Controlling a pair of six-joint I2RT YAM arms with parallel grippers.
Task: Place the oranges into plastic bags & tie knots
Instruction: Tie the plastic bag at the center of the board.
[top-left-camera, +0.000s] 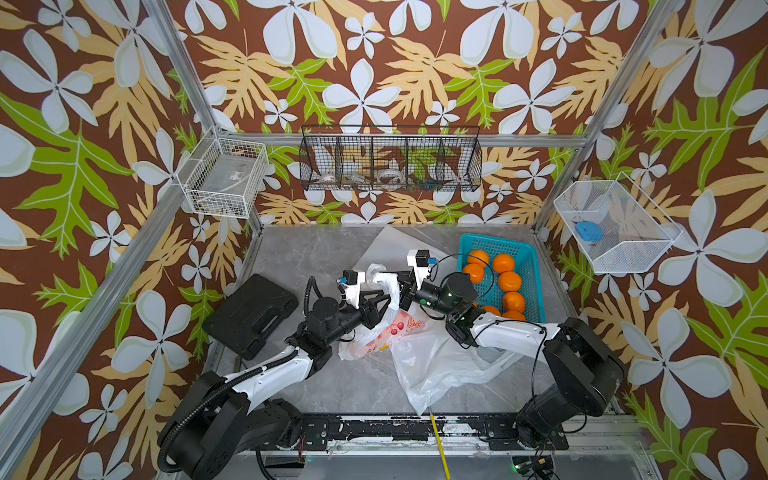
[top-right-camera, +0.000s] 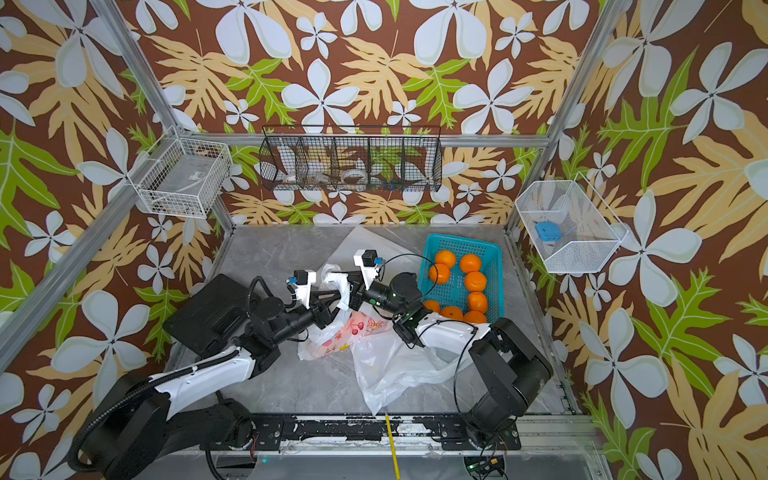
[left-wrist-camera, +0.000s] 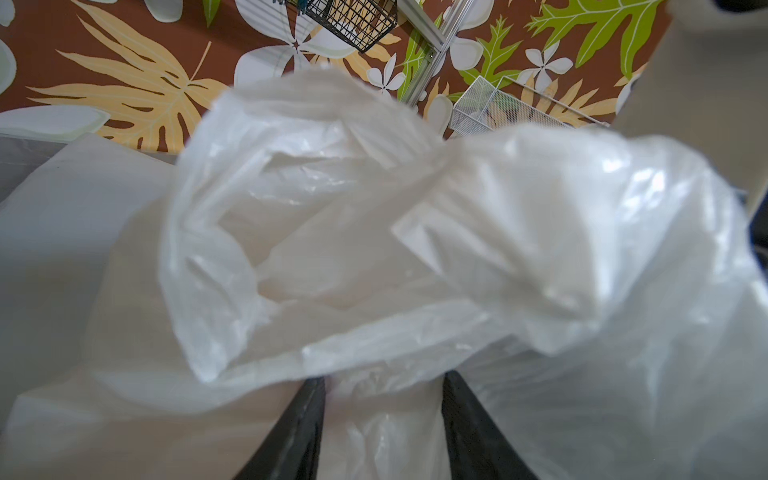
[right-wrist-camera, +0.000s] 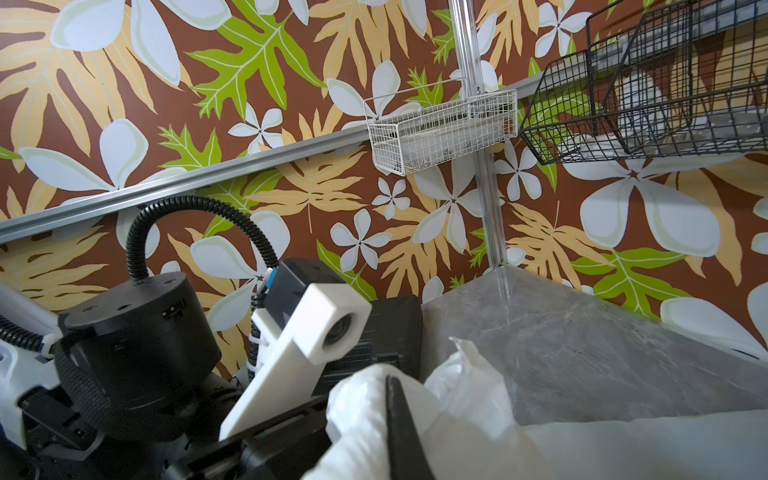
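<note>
black case (top-left-camera: 249, 316): flat on grey table (top-left-camera: 316, 386) | teal basket (top-left-camera: 494, 243): far corner | black wire rack (top-left-camera: 390, 137): back wall

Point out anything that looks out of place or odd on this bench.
A thin yellow stick lies across the front rail, unrelated to the bagging. The rail's black surface is scuffed with white patches. A second bag sprawls crumpled beside the printed bag.

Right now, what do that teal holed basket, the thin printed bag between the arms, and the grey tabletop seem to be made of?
The teal perforated basket: moulded rigid plastic, matte; even rows of holes. The thin printed carrier bag: translucent plastic film, glossy; crinkles and highlights. The grey tabletop: looks like veined marble, though possibly laminate.
</note>
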